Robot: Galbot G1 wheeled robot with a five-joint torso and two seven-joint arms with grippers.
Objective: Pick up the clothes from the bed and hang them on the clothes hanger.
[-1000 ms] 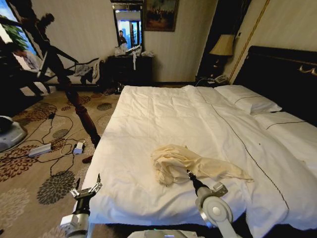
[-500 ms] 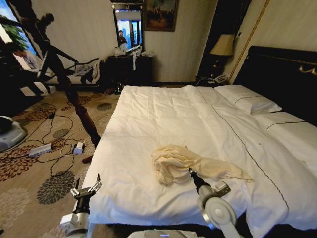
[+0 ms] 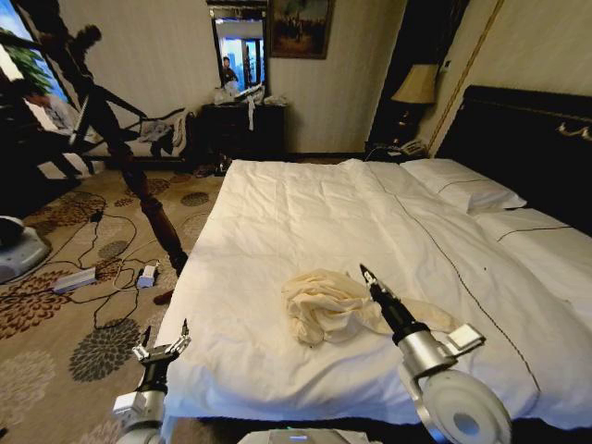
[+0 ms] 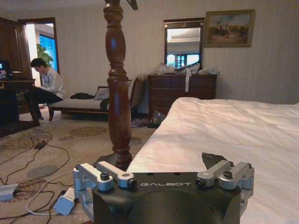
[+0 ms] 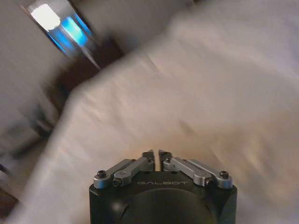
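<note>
Left end effector [image 3: 160, 349] sits at 7 o'clock, low beside the bed's near corner, fingers spread, holding nothing. Right end effector [image 3: 364, 271] at 5 o'clock is raised above the clothes [image 3: 328, 305], fingers pressed together, gripping nothing. Clothes lie crumpled on the bed [image 3: 305, 213] near its closest side edge.
</note>
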